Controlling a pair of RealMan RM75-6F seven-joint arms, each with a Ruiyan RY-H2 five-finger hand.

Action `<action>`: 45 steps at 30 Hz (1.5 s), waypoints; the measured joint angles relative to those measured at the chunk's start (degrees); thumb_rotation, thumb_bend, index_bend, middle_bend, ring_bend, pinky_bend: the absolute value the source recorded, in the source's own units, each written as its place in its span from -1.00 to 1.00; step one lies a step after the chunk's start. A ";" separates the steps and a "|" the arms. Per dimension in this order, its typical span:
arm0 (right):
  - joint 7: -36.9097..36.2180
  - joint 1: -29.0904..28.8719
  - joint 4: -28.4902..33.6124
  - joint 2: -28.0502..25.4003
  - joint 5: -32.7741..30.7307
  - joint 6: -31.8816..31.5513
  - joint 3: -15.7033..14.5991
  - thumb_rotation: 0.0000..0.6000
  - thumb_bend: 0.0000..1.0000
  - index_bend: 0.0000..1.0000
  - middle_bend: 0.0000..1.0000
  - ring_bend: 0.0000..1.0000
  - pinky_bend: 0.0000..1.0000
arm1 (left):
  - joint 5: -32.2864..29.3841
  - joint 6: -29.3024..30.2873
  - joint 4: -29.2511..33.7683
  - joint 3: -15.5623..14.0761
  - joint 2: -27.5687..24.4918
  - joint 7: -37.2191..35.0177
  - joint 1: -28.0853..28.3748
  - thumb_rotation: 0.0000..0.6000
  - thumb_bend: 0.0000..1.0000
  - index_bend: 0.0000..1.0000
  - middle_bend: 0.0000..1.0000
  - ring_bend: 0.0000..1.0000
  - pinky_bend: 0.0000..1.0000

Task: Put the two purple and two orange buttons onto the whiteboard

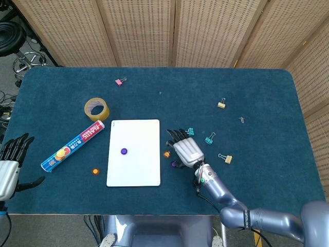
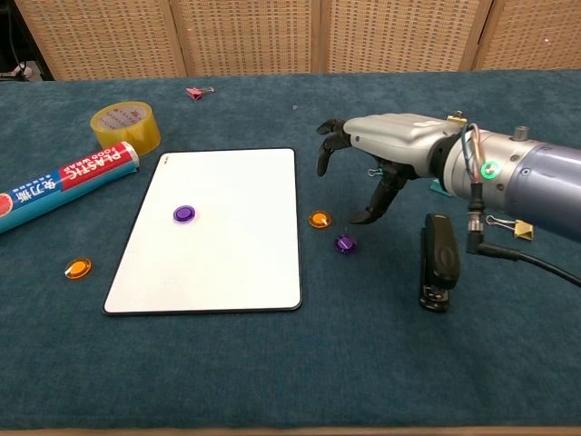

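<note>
The whiteboard (image 1: 134,164) (image 2: 227,263) lies flat at mid-table with one purple button (image 1: 124,151) (image 2: 184,213) on it. A second purple button (image 1: 174,164) (image 2: 344,243) and an orange button (image 1: 166,154) (image 2: 319,219) lie on the cloth just right of the board. Another orange button (image 1: 95,171) (image 2: 78,268) lies left of the board. My right hand (image 1: 186,150) (image 2: 381,150) hovers open above the two buttons right of the board, fingers spread and pointing down, holding nothing. At the table's left edge my left hand (image 1: 9,163) is open, seen only in the head view.
A black stapler (image 2: 438,259) lies right of the buttons, partly under my right forearm in the head view. A plastic-wrap roll (image 1: 73,146) and yellow tape roll (image 1: 96,109) sit left of the board. Several binder clips (image 1: 209,138) are scattered on the right half.
</note>
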State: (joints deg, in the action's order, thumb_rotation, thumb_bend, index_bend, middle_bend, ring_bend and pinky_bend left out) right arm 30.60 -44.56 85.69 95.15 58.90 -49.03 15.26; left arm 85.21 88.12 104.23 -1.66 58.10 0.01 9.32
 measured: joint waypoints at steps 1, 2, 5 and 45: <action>0.38 -0.39 -0.83 0.44 -0.88 0.14 0.04 1.00 -0.48 -0.42 -1.00 -1.00 -1.00 | -0.03 -0.11 -0.01 0.09 -0.05 -0.03 -0.03 1.00 -0.94 -1.00 -1.00 -1.00 -1.00; 0.68 -0.75 -1.58 0.83 -1.75 0.28 0.08 1.00 -0.48 -0.42 -1.00 -1.00 -1.00 | -0.05 -0.20 -0.02 0.17 -0.08 -0.06 -0.07 1.00 -0.94 -1.00 -1.00 -1.00 -1.00; 1.33 -1.86 -3.49 1.85 -4.38 0.81 0.19 1.00 -0.48 -0.42 -1.00 -1.00 -1.00 | -0.20 -0.56 -0.03 0.44 -0.15 -0.22 -0.14 1.00 -0.94 -1.00 -1.00 -1.00 -1.00; 1.52 -8.73 -11.00 8.21 -14.53 1.13 -1.14 1.00 -0.45 -0.24 -1.00 -1.00 -1.00 | -0.12 -2.69 -0.14 2.84 -1.17 -3.15 -1.44 1.00 -0.94 -1.00 -1.00 -1.00 -1.00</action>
State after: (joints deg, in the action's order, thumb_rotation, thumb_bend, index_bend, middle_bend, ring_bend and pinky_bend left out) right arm 32.11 -53.28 74.68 103.36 44.37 -47.89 14.12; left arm 85.09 85.43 104.09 1.18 56.93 -3.14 7.87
